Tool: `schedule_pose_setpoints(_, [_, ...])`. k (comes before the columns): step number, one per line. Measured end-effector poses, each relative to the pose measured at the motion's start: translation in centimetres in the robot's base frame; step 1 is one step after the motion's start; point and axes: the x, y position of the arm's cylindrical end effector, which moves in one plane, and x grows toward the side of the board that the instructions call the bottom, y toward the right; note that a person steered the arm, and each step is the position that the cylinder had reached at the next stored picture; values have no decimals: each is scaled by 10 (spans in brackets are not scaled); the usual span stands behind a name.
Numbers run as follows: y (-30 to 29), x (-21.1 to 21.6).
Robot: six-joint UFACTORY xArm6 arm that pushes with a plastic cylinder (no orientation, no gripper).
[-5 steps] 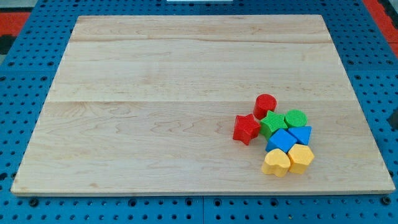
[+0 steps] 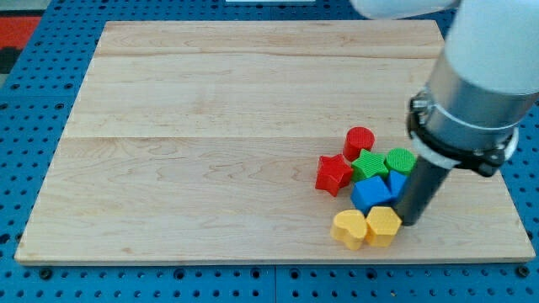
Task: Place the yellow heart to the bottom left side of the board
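At board's (image 2: 210, 101) 5 o'clock zone, yellow heart (image 2: 349, 228) touches yellow hexagon (image 2: 383, 224); my tip (image 2: 411, 220) just at hexagon's 3 o'clock, blue cube (image 2: 370, 193) at 12. No jaws on rod.

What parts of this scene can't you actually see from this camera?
- My tip: its very end, at the yellow block right of the yellow heart, may hide behind that block.
- A blue block: largely covered by the rod, shape unclear.
- The arm's upper part: cut off by the view's top.

blocks (image 2: 368, 183) clustered at board (image 2: 210, 126) bottom right, my tip (image 2: 410, 220) beside
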Motion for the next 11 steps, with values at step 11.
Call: schedule_pose_setpoints(11, [-183,1])
